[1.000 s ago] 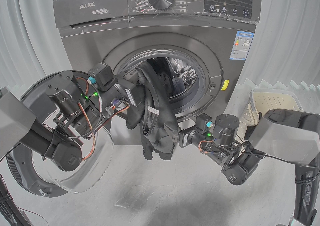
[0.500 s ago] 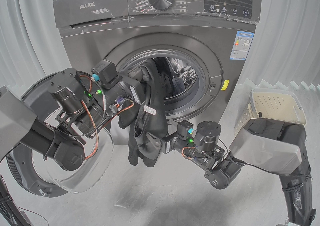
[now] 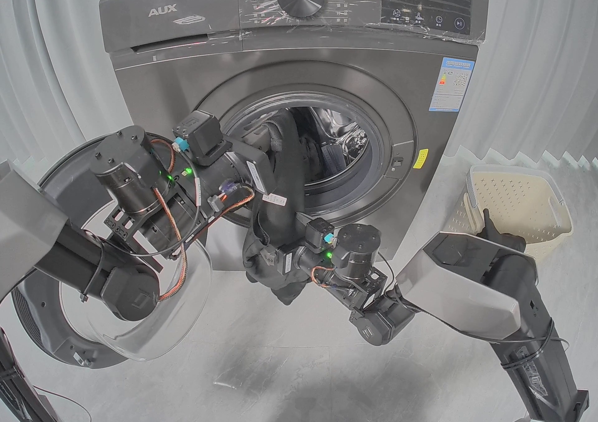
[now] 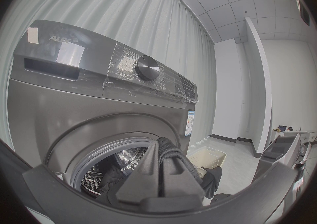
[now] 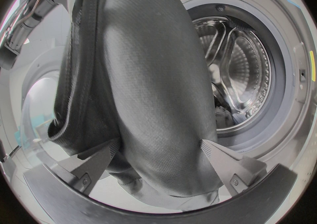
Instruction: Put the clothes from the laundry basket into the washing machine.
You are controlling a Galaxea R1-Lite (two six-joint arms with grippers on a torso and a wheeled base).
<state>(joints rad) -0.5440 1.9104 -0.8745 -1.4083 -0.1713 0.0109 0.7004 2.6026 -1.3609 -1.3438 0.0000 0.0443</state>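
Dark garment [image 3: 283, 218] at drum mouth [image 3: 339, 130], left end effector [image 4: 160, 155] clenched on it — right end effector [image 5: 158, 142] splayed

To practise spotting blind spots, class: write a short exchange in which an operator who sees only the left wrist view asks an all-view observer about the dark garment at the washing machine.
Operator: My jaws pinch the garment. Is it all inside the washing machine?
Observer: No; its lower part hangs outside, down the front below the opening.
Operator: Where are the right jaws?
Observer: Wide open, one on each side of that hanging part.
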